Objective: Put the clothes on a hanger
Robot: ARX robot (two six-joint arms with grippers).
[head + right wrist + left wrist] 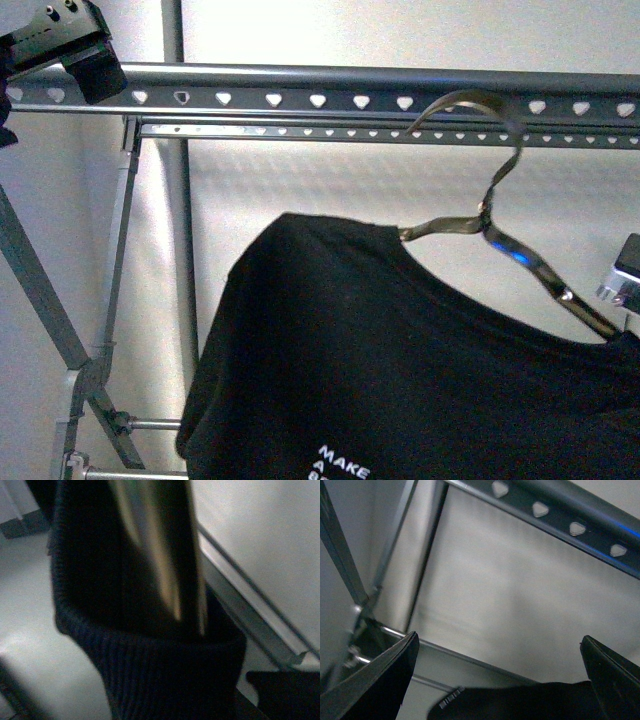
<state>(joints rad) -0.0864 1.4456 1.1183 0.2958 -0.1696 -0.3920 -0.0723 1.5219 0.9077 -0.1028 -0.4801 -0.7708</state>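
**A:** Where is the shirt?

**B:** The black shirt (pixel 400 370) hangs just below the rack rail (pixel 350 85) on a shiny coat hanger (pixel 487 215). The hook rises against the rail's front, though I can't tell whether it is over it. The rail runs side to side.

**A:** Which arm is nearer?

**B:** The right tool (pixel 625 285), below the rail at the coat hanger's shoulder. I cannot make out its grip. The left tool (pixel 498 645) sits up by the rail, well apart from the hook, spread wide and empty.

**A:** And the cloth?

**B:** Limp, with a ribbed collar and white lettering low down.
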